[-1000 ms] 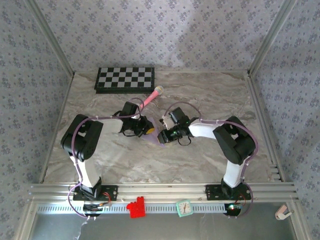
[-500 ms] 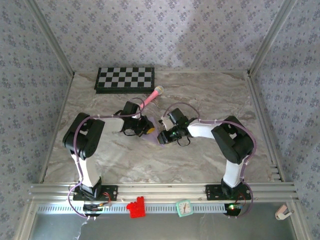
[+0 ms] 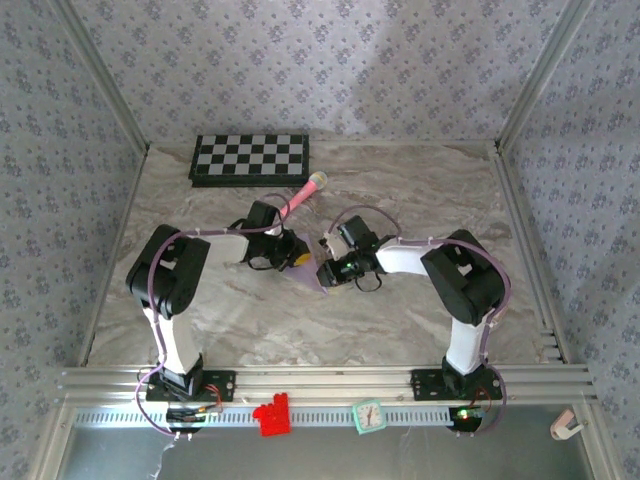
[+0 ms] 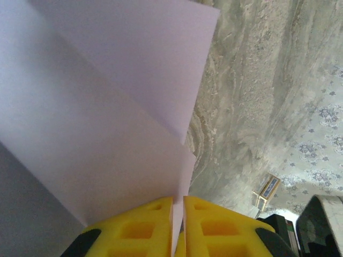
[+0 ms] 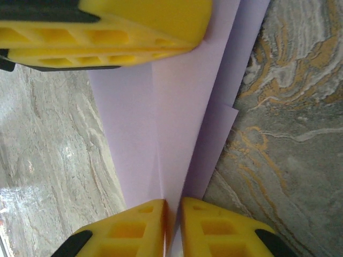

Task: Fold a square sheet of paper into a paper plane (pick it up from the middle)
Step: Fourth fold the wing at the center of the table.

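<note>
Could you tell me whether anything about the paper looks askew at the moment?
Yes: on the paper the folded layers do not line up. In the right wrist view its right edge is stepped, one corner jutting past its neighbour.

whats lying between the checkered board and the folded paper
In the top view, the pink toy microphone lies on the marble tabletop between the checkered board and the folded paper, slanted with its head toward the board.

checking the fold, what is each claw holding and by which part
Folded lavender paper: left claw pinches its edge, right claw pinches a fold line.
</note>
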Controlling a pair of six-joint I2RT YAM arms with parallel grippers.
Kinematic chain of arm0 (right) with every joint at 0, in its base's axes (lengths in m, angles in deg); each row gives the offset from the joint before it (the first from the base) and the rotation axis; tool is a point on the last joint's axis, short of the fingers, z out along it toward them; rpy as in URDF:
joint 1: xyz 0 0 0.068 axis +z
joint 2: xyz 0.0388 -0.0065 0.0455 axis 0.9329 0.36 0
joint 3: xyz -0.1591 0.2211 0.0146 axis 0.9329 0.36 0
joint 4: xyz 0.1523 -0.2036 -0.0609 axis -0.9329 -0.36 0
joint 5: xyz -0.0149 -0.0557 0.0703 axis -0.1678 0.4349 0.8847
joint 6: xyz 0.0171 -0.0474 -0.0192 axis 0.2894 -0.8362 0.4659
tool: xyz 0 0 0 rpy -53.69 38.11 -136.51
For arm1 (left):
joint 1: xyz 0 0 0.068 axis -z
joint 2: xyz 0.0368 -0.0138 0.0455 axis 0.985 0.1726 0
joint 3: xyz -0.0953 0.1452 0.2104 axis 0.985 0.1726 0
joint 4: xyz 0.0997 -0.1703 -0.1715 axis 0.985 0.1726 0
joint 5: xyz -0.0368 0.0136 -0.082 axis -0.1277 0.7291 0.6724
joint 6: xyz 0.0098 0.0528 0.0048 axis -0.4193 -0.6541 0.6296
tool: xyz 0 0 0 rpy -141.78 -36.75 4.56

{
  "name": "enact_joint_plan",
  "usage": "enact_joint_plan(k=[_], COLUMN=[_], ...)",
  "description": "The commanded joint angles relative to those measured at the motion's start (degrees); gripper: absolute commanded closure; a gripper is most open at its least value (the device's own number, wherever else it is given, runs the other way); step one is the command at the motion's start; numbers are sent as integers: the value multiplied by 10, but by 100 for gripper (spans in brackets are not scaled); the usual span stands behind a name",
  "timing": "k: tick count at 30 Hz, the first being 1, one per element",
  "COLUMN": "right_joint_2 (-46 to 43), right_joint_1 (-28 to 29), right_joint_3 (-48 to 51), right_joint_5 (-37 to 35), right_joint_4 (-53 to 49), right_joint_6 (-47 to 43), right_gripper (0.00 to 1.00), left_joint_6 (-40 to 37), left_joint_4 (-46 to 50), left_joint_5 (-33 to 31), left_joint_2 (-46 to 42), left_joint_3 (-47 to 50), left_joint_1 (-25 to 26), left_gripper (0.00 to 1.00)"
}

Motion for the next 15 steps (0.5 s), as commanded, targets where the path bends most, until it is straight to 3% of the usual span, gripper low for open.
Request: enact_joint_plan(k=[1, 8, 15], right_joint_2=[19, 18, 18], right_joint_1=[-3, -8, -9], right_joint_3=[16, 22, 21], right_joint_5=[3, 6, 6], right_joint_4=[-5, 0, -1], right_joint_6=[9, 13, 12], right_gripper=[85, 84, 84], left_joint_6=[0, -2, -5], left_joint_4=[-22, -48, -51], left_joint_5=[10, 9, 16], left_joint_2=[-38, -84, -67], left_joint_3=[1, 48, 52], left_joint_1=[-6, -9, 2], left_gripper=[84, 80, 82])
